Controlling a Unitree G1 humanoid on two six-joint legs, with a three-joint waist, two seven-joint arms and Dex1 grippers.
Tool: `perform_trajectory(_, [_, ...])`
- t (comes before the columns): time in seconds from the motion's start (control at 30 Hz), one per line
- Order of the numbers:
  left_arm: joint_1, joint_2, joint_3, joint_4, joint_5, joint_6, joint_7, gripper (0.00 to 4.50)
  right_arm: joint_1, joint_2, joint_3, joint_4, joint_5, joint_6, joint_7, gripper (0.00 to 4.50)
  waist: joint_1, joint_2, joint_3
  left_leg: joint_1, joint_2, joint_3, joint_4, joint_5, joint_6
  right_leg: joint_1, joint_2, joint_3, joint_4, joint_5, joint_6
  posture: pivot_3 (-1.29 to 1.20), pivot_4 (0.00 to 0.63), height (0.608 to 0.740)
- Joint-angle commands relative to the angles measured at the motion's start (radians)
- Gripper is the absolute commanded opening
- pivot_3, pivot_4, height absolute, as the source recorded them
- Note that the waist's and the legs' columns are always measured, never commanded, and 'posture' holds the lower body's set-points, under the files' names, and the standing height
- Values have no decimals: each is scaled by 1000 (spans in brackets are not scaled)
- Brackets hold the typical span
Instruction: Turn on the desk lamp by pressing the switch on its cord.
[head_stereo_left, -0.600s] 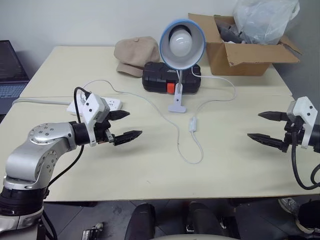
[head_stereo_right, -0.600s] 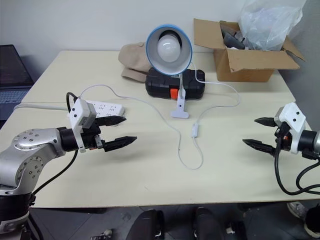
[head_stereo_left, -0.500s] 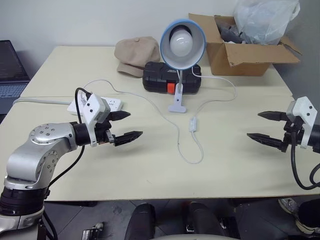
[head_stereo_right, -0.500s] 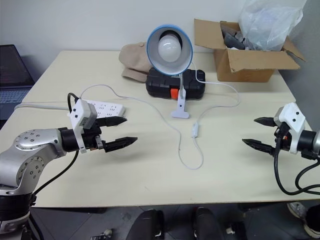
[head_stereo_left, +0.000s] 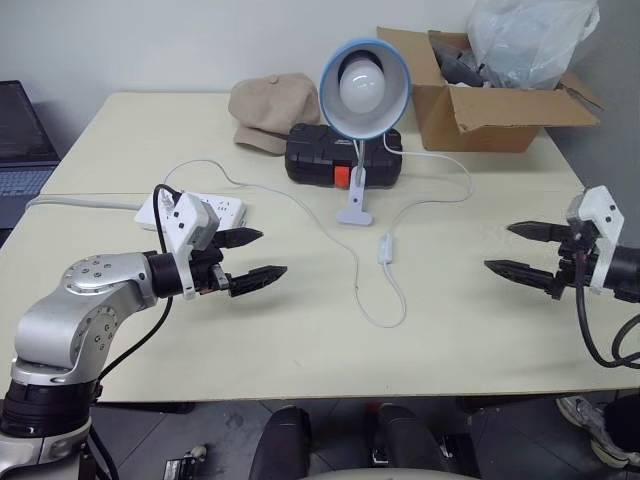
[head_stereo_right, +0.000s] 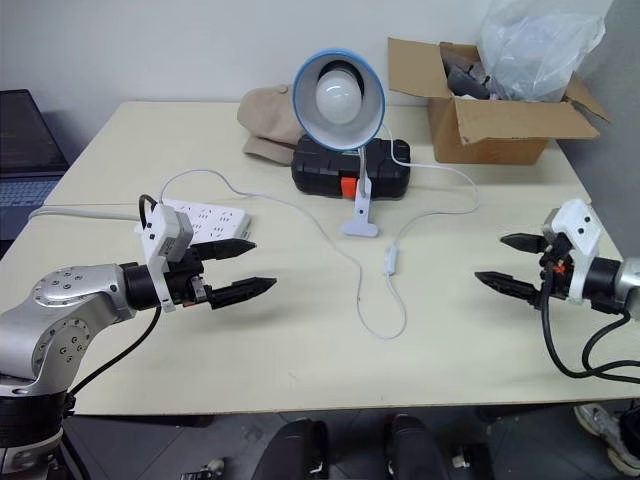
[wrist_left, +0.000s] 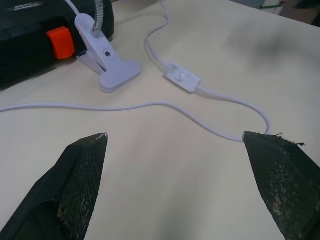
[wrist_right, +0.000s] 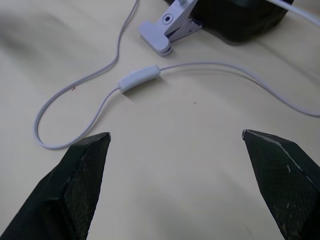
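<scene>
On a cream bench (head_stereo_left: 300, 360), the switch (head_stereo_left: 385, 249) lies between both gaping end effectors, left (head_stereo_left: 250, 256) and right (head_stereo_left: 520, 249); right slightly nearer.

tan cap (head_stereo_left: 272, 108) | black case (head_stereo_left: 318, 157) | cardboard box (head_stereo_left: 480, 110) | power strip (head_stereo_left: 222, 209) | laptop (head_stereo_left: 20, 140)

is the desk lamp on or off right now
Off, as far as the pictures show: the desk lamp has a plain white bulb with no glow, and the switch lies untouched on the table, apart from both grippers.
</scene>
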Motion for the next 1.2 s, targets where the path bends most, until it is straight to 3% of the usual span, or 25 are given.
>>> perform_trajectory(0.03, [-8, 15, -45, -14, 47, -62, -41, 4500, -83, 23, 65, -44, 38, 192, -95, 4442, 0, 0, 0, 0, 0, 0, 0, 0, 0, 0, 0, 0, 0, 0, 0, 0, 150, 740])
perform_trajectory(0.27, [-66, 5, -100, 30, 66, -98, -103, 4500, -312, 228, 121, 24, 91, 501, -286, 4442, -2, 0, 0, -1, 0, 0, 0, 0, 0, -1, 0, 0, 1, 2, -4, 0, 150, 740])
perform_trajectory(0.5, [-114, 3, -144, 44, 32, -72, -202, 4500, -557, 446, 109, 274, 53, 695, -452, 4442, -7, 0, 0, -1, 0, 1, 0, 0, 0, -1, 0, 1, 1, 3, -5, 0, 150, 740])
perform_trajectory(0.8, [-117, -26, -171, 52, 69, -102, -200, 4500, -716, 565, 162, 543, -27, 636, -482, 4442, -14, 0, 0, -3, 0, 0, 0, 0, 0, -2, 0, 0, 1, 3, -5, 0, 150, 740])
perform_trajectory(1.2, [-111, -51, -187, 53, 106, -133, -193, 4500, -849, 637, 238, 803, -130, 518, -449, 4442, -25, 0, 0, -2, 0, 0, 0, 0, 0, -3, 0, 0, 1, 3, -5, 0, 150, 740])
